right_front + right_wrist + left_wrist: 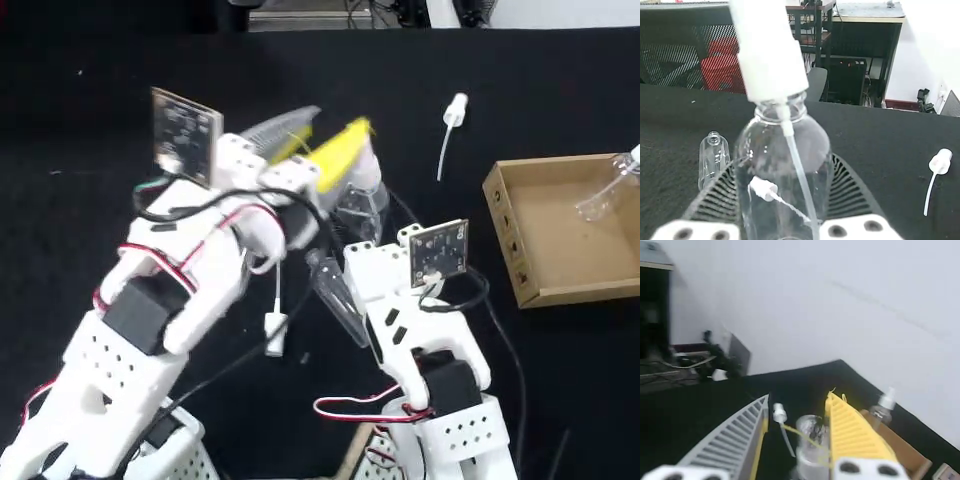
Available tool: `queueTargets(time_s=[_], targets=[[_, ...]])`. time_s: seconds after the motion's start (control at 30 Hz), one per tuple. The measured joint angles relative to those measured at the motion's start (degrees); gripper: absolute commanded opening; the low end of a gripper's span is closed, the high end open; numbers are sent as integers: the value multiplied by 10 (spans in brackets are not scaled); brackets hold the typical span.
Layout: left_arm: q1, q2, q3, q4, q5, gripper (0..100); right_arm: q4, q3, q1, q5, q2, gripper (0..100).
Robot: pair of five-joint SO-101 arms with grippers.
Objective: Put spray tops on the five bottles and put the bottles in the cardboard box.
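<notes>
We saw the right tool (785, 160) clamped on an upright bottle (790, 135) mid-table, with a spray top (767, 50) at its neck. The left tool (797, 402) hung just left of it, fingers apart; we could not tell whether they touched it. The cardboard box (505, 235) at right, holding another bottle (605, 195), was cut off by the edge.

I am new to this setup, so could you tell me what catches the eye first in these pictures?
The clear bottle clamped in the right gripper, with a white spray top at its neck, stands out first. In the high view the left gripper, one finger bright yellow, is open close beside that bottle. At the picture's right sits the cardboard box with one topped bottle inside.
</notes>
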Motion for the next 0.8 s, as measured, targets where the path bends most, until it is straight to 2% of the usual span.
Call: queueTargets(time_s=[0.27, 0.43, 0.53, 0.67, 0.8], targets=[[-35, -13, -2, 35, 0, 166, 0, 0, 15, 0, 0, 10], [-56, -61, 7, 36, 0, 166, 19, -19, 127, 0, 0, 10], [-75, -111, 51, 36, 1, 166, 71, -65, 208, 0, 0, 11], [-76, -181, 132, 36, 1, 166, 85, -111, 315, 4, 0, 11], [-77, -240, 217, 36, 1, 166, 76, -125, 365, 47, 0, 11]])
